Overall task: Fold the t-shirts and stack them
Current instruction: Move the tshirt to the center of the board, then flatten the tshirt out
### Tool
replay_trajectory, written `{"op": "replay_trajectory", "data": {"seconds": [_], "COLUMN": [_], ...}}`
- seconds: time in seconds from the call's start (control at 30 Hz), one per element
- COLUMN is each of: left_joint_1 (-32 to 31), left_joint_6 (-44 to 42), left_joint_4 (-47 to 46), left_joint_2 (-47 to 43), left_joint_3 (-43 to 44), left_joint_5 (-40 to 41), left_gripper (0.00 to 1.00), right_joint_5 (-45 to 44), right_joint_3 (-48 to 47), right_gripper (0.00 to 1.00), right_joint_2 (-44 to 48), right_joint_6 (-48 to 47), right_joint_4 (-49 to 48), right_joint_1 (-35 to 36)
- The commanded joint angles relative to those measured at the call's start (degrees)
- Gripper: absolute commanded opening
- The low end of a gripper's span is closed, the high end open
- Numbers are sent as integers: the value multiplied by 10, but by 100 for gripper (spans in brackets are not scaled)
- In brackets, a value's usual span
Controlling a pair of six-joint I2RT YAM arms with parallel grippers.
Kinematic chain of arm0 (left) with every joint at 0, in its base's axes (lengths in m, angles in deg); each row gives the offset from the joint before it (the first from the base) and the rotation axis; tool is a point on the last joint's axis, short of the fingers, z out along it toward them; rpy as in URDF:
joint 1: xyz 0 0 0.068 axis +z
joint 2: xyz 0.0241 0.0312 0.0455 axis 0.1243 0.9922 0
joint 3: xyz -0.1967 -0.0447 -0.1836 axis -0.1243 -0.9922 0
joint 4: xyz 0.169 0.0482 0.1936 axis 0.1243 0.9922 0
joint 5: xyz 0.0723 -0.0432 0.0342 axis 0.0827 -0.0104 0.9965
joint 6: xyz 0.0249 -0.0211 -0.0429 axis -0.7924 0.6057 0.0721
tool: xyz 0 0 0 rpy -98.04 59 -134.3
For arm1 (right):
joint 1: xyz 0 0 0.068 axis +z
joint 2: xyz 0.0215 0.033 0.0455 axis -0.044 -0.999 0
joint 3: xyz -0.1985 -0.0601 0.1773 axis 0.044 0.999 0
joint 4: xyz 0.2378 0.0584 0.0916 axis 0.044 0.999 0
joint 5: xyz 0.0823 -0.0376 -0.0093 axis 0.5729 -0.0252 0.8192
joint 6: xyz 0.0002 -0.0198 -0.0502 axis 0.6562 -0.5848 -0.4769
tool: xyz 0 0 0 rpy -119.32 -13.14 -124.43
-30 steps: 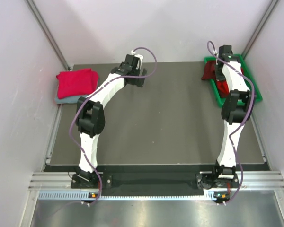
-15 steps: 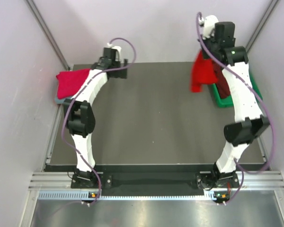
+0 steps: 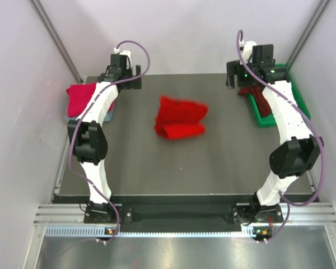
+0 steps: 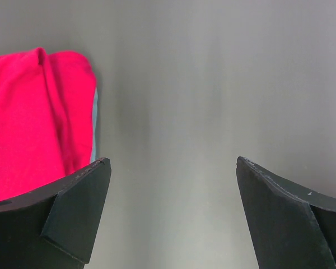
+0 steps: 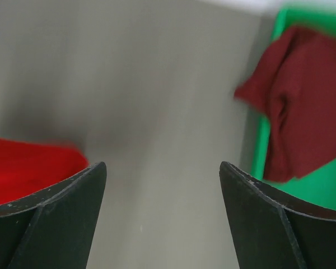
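I'd call it roughly halfway. Just off to the left of the left gripper (image 4: 171,168) sits the stack: the pink shirt (image 3: 78,100) folded on top of the grey-blue shirt (image 4: 94,129), which only shows as a sliver. The left gripper hangs wide open over bare table (image 3: 157,162), holding nothing. Between the two grippers, a little nearer the robot than either, the red shirt (image 3: 179,119) is in the air, just flung from the right one, not folded yet. The right gripper (image 5: 162,168) is spread wide too, nothing in it. Just to its right the maroon shirt (image 5: 291,123) is bunched up in the green tray (image 5: 302,196). So two stacked, two left to fold, looks like.
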Motion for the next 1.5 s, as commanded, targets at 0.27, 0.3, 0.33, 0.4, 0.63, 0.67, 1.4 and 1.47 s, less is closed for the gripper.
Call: {"op": "replay_trajectory", "data": {"seconds": [0.27, 0.3, 0.33, 0.4, 0.63, 0.67, 1.4, 1.47], "left_joint_1": [-1, -1, -1, -1, 0, 1, 13, 13], "left_joint_6": [-9, -7, 0, 15, 8, 6, 9, 10], "left_joint_4": [6, 16, 17, 15, -1, -1, -11, -11], "left_joint_2": [-113, -127, -137, -160, -201, -203, -210, -208], "left_joint_3": [-124, -137, -166, -195, -237, -235, -244, -242], "left_joint_5": [-65, -85, -88, -87, -41, -38, -45, -45], "left_gripper": [96, 95, 95, 95, 95, 95, 96, 95], "right_joint_5": [167, 183, 187, 203, 266, 268, 236, 232], "right_joint_3": [-46, -52, -58, -66, -108, -107, -152, -153], "right_gripper": [75, 74, 73, 72, 72, 73, 77, 73], "right_joint_2": [-50, -59, -80, -102, -213, -218, -355, -358], "right_joint_6": [14, 15, 10, 4, 14, 18, 12, 11], "right_joint_4": [2, 3, 4, 0, 14, 12, 19, 20], "right_joint_1": [89, 100, 126, 149, 189, 188, 191, 191]}}
